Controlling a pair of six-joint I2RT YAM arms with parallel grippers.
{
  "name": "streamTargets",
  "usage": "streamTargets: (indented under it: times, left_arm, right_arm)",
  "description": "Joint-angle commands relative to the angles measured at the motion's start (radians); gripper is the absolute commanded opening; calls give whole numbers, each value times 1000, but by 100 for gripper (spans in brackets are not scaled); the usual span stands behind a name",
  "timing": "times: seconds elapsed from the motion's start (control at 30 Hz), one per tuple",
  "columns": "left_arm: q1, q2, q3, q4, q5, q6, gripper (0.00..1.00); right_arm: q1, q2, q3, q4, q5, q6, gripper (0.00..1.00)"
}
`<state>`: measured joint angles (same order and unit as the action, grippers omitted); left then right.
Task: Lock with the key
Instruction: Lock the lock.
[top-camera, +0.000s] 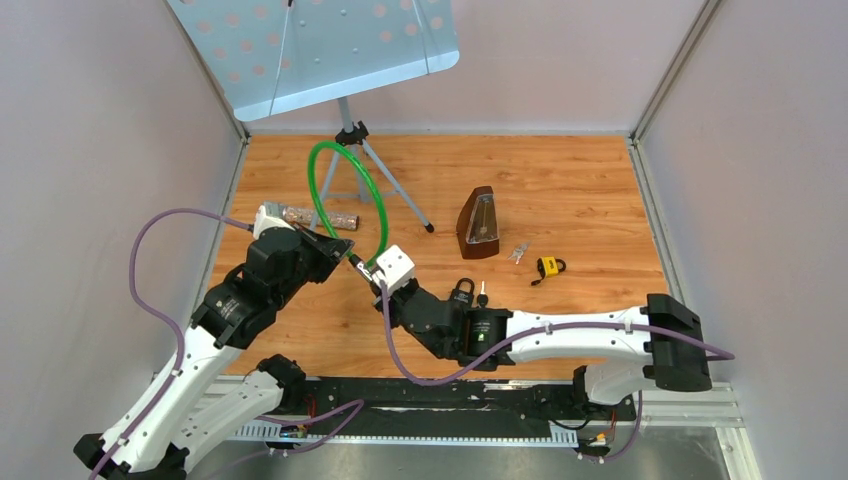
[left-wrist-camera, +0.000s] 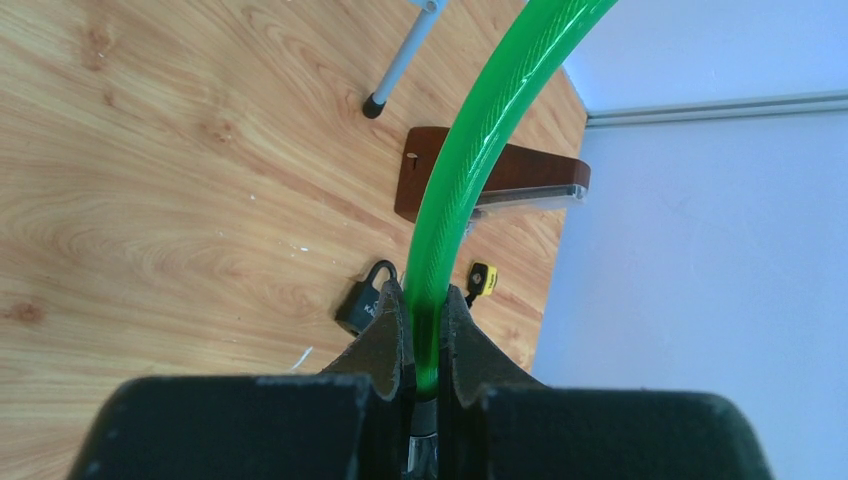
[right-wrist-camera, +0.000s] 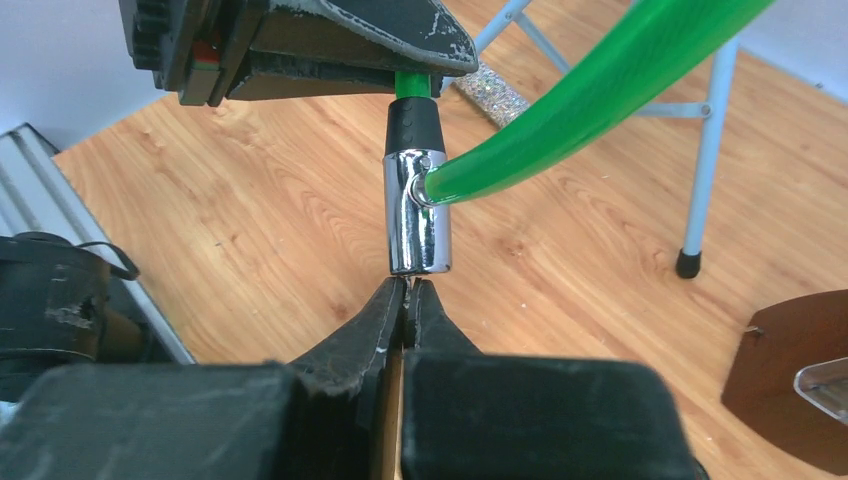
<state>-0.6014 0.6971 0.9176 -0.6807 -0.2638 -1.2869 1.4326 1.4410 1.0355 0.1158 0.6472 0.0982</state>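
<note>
Wood-grain bench (top-camera: 580, 180) carries: brown wooden metronome (top-camera: 479, 224), black padlock (top-camera: 462, 292), small yellow tape measure, glittery cylinder (top-camera: 320, 216), grey tripod stand (top-camera: 385, 185).

No readable text, brand, number or sign in any view. On the wooden bench (top-camera: 580, 180), the small yellow tape measure has a dark patch on its face, too small to read. Front scale of the brown wooden pyramid metronome (top-camera: 480, 225) is blurred, no digits legible. On the green plastic-sheathed cable lock (right-wrist-camera: 600, 80), the shiny chrome barrel (right-wrist-camera: 418, 210) is plain metal. Any marks on the black padlock (top-camera: 462, 293) are unreadable.
</note>
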Motion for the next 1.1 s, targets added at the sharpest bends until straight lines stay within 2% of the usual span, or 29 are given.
streamTargets:
  times: [0.0, 0.03, 0.07, 0.13, 0.23, 0.4, 0.5, 0.73, 1.07]
  left_arm:
    - [-4, -22, 65, 64, -1, -20, 0]
    - [-4, -26, 59, 67, -3, -18, 0]
    - [-4, -29, 56, 75, -1, -15, 0]
    - [-4, -38, 46, 89, 1, -11, 0]
    - [-4, -54, 34, 98, 6, -10, 0]
    - [-4, -70, 27, 103, 7, -7, 0]
    - [-3, -74, 19, 109, 11, -13, 0]
    - [-3, -80, 24, 102, 14, -12, 0]
    - [-4, -89, 18, 99, 40, -24, 0]
  right_arm:
    - [-15, -35, 4, -40, 33, -19, 16]
    - [-16, -62, -10, -38, -6, 8, 36]
    - [-19, -87, -27, -32, -51, 43, 51]
    - [-34, -146, -66, -14, -150, 97, 73]
    - [-72, -221, -122, 21, -268, 193, 82]
    - [-128, -300, -190, 93, -421, 347, 82]
    - [-134, -301, -186, 116, -467, 378, 78]
    - [-134, -252, -129, 93, -443, 361, 55]
    - [-133, -151, -50, 95, -417, 253, 36]
